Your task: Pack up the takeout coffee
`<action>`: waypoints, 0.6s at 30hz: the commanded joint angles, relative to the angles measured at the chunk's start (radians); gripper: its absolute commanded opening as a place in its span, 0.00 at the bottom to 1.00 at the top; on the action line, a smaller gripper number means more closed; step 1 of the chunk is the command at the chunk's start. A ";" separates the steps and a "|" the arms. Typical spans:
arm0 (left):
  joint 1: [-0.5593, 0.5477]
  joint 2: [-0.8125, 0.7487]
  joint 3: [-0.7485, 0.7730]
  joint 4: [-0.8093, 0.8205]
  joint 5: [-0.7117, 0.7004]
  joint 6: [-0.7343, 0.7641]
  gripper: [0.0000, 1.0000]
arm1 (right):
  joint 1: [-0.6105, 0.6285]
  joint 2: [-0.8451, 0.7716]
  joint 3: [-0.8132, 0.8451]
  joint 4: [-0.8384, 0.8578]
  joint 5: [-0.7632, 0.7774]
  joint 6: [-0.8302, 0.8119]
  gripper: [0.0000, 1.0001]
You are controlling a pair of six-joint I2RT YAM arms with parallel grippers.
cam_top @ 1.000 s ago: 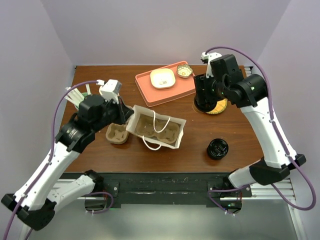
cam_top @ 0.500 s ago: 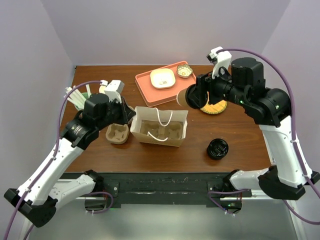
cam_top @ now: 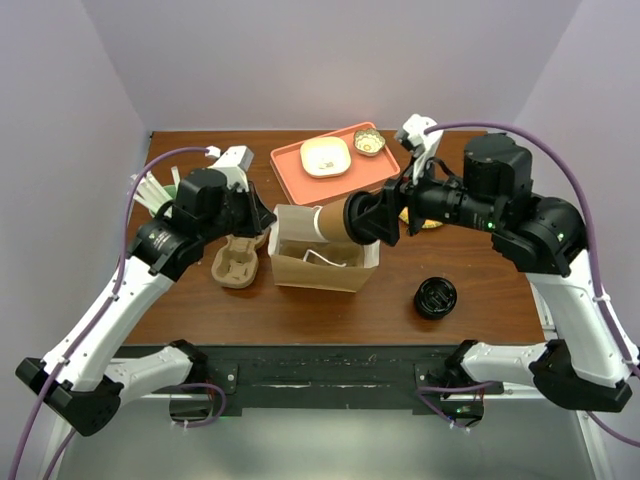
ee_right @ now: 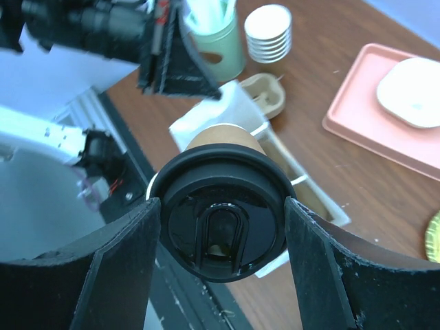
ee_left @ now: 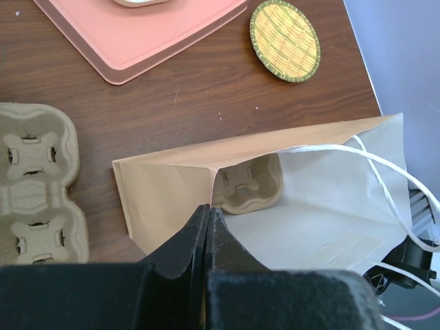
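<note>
**Right tool.** The right tool (cam_top: 368, 218) grips the takeout coffee (ee_right: 220, 218). Its fingers (ee_right: 117, 275) are set wide, one against each side of the round black lid. The right wrist view looks straight onto the lid, and the brown cup body points away from the camera.

**Takeout coffee, position.** The cup is off the bench (cam_top: 475, 275) and lies on its side with the base to the left and the lid to the right. In the top view it overlaps the open mouth of the brown paper bag (cam_top: 318, 268) at the rear rim. Whether the base has passed below the rim cannot be told.

**Left tool.** The left tool (ee_left: 207, 214) is pressed together, its tips pinching the left rim of the bag. The bag stands upright with its mouth open and its white string handles loose.

**Bag contents.** A pulp cup carrier (ee_left: 251, 187) lies on the bag floor.

**Other items on the bench.**
- A second pulp carrier (cam_top: 234, 264) sits just left of the bag.
- A salmon tray (cam_top: 300, 185) sits behind the bag and carries a white dish (cam_top: 326, 156) and a small bowl (cam_top: 369, 143).
- A woven coaster (ee_left: 284, 40) lies right of the tray.
- A squat black round piece (cam_top: 436, 298) sits near the front right, well apart from the bag.
- A stack of cream paper cups (ee_right: 269, 33) and a green holder (ee_right: 221, 55) of white sticks stand at the left rear.
</note>
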 commanded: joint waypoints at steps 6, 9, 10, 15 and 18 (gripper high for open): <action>-0.005 0.015 0.060 0.007 0.008 -0.024 0.00 | 0.135 0.006 0.003 -0.039 0.058 -0.028 0.61; -0.005 0.006 0.057 0.030 0.013 -0.016 0.00 | 0.181 0.038 0.029 -0.048 0.111 -0.037 0.59; -0.005 -0.004 0.039 0.042 0.014 -0.013 0.00 | 0.200 0.047 0.048 -0.047 0.134 -0.040 0.58; -0.004 -0.045 -0.018 0.102 0.008 0.001 0.00 | 0.358 0.142 0.097 -0.047 0.332 -0.085 0.58; -0.005 -0.054 -0.032 0.105 0.013 0.002 0.00 | 0.441 0.205 0.149 -0.048 0.456 -0.102 0.58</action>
